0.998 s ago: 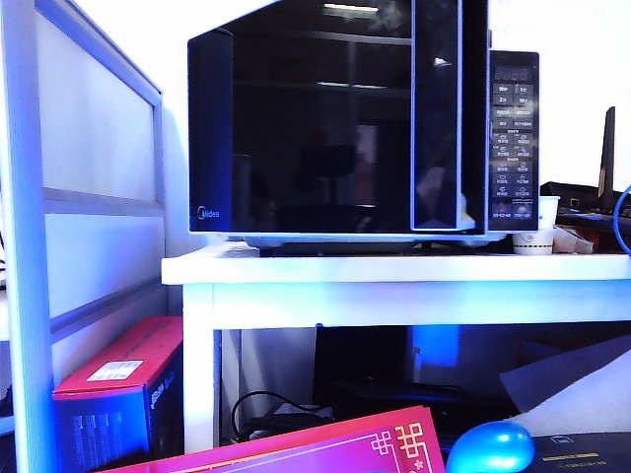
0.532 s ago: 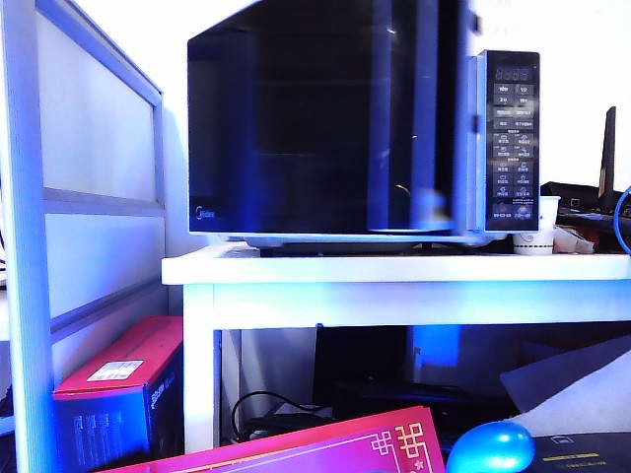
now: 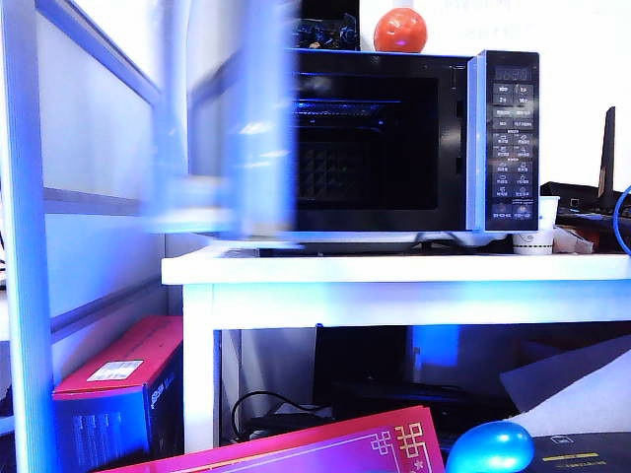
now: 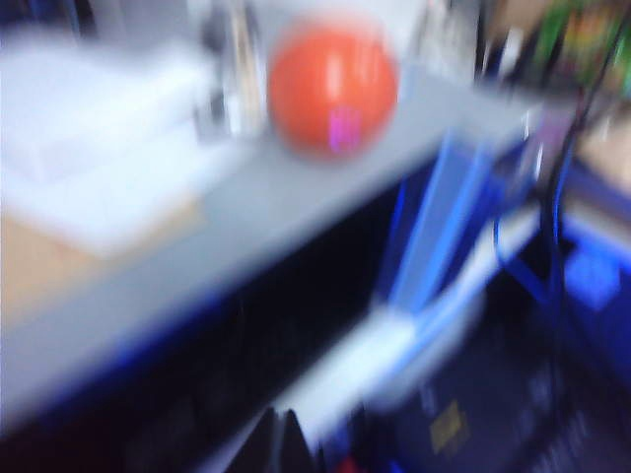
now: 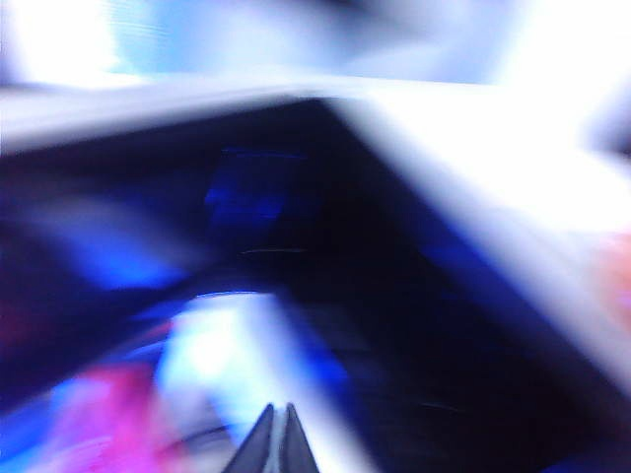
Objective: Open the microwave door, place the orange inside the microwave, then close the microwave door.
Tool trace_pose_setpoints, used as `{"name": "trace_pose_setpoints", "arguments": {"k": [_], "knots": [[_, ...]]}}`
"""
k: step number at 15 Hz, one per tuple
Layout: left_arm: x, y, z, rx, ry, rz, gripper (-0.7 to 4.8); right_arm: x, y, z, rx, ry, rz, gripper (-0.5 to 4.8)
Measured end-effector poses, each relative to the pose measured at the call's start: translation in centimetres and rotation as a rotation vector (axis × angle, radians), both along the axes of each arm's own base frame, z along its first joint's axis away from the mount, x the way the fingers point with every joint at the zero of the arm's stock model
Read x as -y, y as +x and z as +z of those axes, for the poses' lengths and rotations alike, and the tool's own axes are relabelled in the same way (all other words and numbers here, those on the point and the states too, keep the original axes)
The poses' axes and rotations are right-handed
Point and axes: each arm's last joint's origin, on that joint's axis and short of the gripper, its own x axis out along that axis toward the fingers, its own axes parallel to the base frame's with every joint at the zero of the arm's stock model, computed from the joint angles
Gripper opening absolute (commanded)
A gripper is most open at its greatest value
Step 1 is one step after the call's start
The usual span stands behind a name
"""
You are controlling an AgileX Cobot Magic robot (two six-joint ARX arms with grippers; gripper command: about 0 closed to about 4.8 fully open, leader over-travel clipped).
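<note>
- Now the microwave [image 3: 394,138] sits on the white table [image 3: 394,268], its dark inside showing.
- Its microwave door [image 3: 242,118] hangs wide, blurry; it might bump something.
- Up top rests the orange [image 3: 399,31]; a clumsy nudge could roll it off.
- Left claw [image 4: 279,441] and right claw [image 5: 276,439] are both pinched closed, holding nothing.

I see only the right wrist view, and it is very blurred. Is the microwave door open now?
Observer: Yes. In the exterior view the microwave door stands open at the left, blurred, and the microwave cavity shows.
Operator: Where is the orange?
Observer: The orange sits on top of the microwave, unheld.
Operator: And the left gripper?
Observer: The left gripper faces the orange from apart, fingers together, empty. Neither it nor the right gripper shows in the exterior view.
</note>
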Motion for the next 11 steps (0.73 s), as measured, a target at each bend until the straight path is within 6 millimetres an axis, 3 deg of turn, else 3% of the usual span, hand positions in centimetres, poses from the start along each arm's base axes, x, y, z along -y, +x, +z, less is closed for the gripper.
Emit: {"name": "trace_pose_setpoints", "arguments": {"k": [3, 6, 11], "knots": [[0.4, 0.4, -2.2, -0.14, 0.072, -0.009, -0.04, 0.2, 0.8, 1.5, 0.13, 0.08, -0.155, 0.0], [0.5, 0.6, -4.3, -0.275, 0.156, -0.02, -0.04, 0.2, 2.1, 1.5, 0.183, 0.121, -0.27, 0.22], [0.3, 0.2, -5.0, -0.286, 0.261, -0.052, -0.04, -0.5, 5.0, -0.5, 0.147, 0.127, -0.279, 0.16]]}}
